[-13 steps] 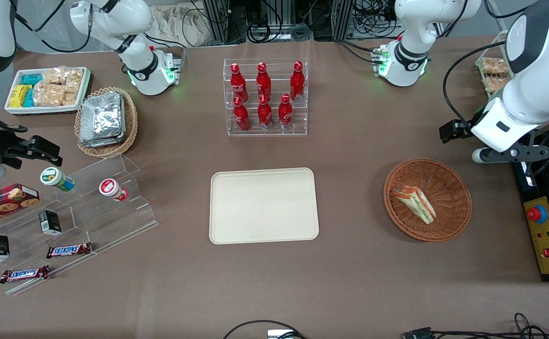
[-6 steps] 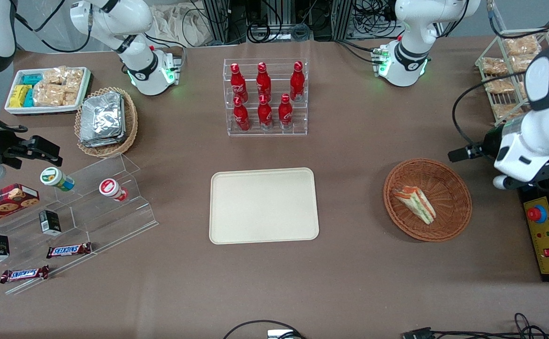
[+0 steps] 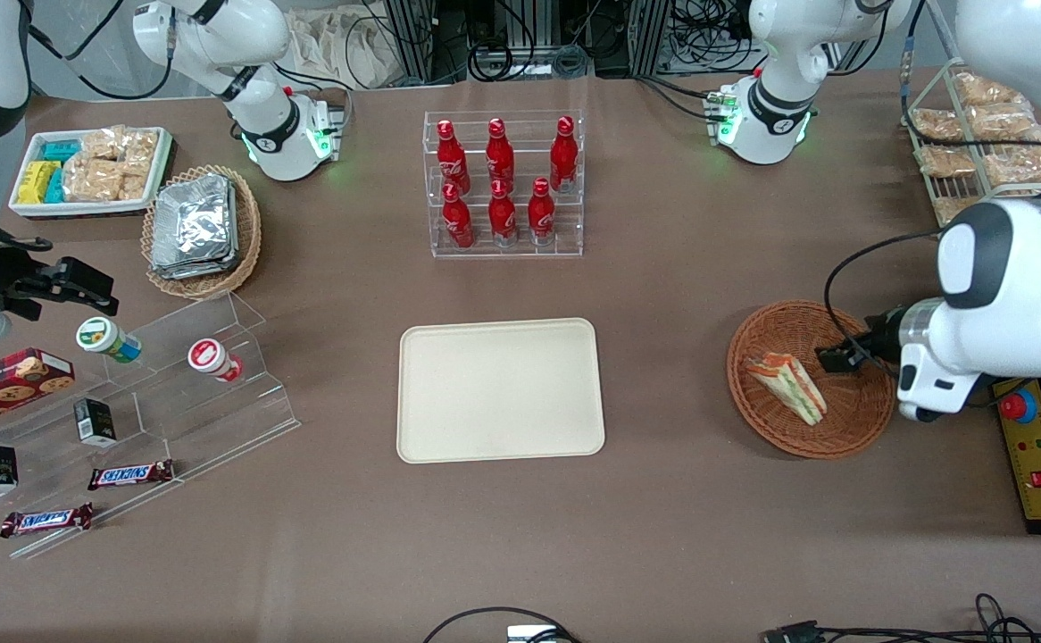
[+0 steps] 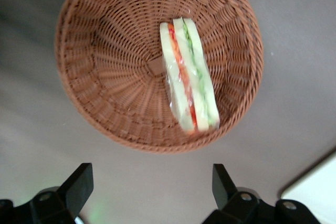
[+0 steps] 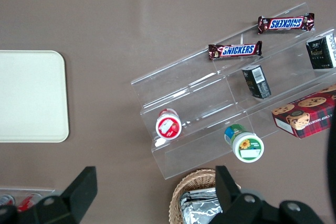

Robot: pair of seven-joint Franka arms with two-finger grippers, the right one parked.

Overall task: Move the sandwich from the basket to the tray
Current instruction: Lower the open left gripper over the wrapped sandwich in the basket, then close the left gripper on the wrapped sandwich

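The sandwich is a white-bread wedge with green and orange-red filling. It lies in the reddish-brown wicker basket, toward the working arm's end of the table. My left gripper hovers above the basket's rim, beside the sandwich. In the left wrist view the gripper is open, its dark fingertips wide apart with only table between them. That view also holds the sandwich and the basket. The cream tray lies bare at the table's middle.
A clear rack of red bottles stands farther from the camera than the tray. A wire rack of snack packs and a yellow emergency-stop box flank the basket. An acrylic snack stand sits toward the parked arm's end.
The left arm has swung toward the front camera and lowered. Its gripper went from a spot farther from the camera than the basket to a spot over the basket's rim. Sandwich, basket and tray have not moved.
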